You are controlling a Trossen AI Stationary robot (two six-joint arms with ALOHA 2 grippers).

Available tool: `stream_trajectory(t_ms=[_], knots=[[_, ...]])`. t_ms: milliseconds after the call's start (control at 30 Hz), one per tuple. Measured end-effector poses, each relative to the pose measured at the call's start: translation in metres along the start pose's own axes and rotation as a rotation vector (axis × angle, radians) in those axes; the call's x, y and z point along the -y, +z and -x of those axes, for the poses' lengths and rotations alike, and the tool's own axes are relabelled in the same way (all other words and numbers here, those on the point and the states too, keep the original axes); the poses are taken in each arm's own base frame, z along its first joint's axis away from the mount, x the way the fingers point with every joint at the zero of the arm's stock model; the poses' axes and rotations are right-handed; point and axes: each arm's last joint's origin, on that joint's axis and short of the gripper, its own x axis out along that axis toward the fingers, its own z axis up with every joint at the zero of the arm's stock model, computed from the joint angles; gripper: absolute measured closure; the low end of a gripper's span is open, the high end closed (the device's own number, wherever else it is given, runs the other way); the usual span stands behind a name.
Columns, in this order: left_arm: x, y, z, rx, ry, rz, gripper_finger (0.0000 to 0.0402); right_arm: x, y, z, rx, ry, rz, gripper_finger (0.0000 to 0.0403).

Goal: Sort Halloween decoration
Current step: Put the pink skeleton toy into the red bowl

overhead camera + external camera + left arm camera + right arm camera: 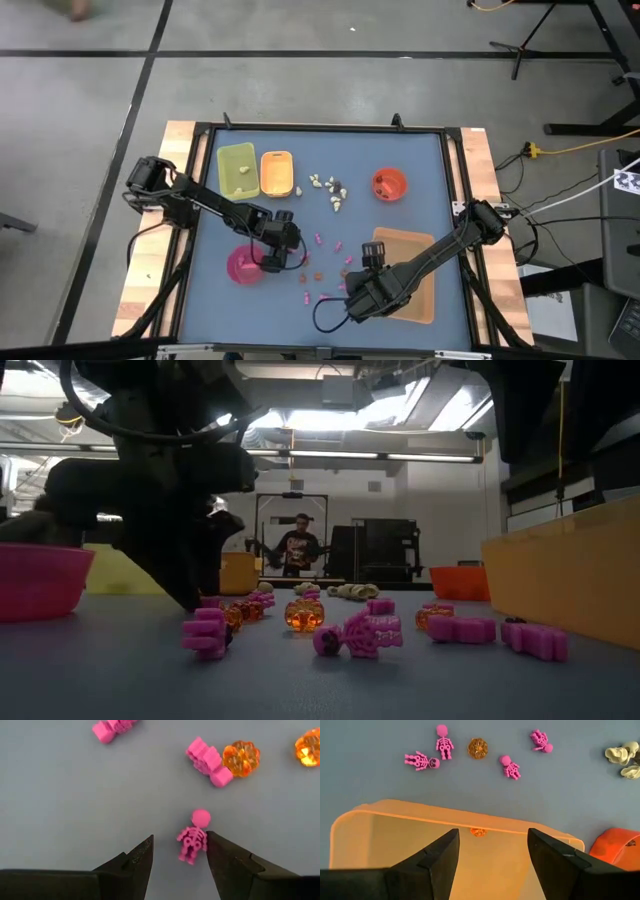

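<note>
Halloween decoration sorting: left fingers (pixel 177 862) stand wide around a pink skeleton (pixel 192 837) mid-desk, one touching it. Next, squeeze and lift. Right fingers (pixel 492 852) wait wide above the tan tray (pixel 380 830).

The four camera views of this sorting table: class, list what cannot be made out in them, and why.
- High view: the small cream-white trinkets are too tiny to tell their shapes.
- High view: what lies in the round pink bowl is partly hidden by the left gripper.
- Low view: the rectangular tan tray shows only its wall; its inside is hidden.
- Right wrist view: the round red bowl is cut off by the edge.
</note>
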Motion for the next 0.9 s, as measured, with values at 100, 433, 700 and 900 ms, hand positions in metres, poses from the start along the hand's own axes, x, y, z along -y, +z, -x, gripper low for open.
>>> stream_trajectory(t_ms=[100,433,700,900], knots=[[0.0,-0.0003,0.0,-0.004,-0.001,0.0,0.0234,0.0,0.0,0.0,0.0,0.0,0.0,0.0169],[0.0002,-0.0005,0.0,-0.006,-0.005,-0.002,0.0257,0.0,0.0,0.0,0.0,0.0,0.0,0.0169],[0.0004,-0.0008,0.0001,-0.009,-0.008,-0.003,0.0306,0.0,0.0,0.0,0.0,0.0,0.0,0.0169],[0.0005,-0.0008,0.0001,-0.01,-0.008,-0.003,0.0342,0.0,0.0,0.0,0.0,0.0,0.0,0.0169]])
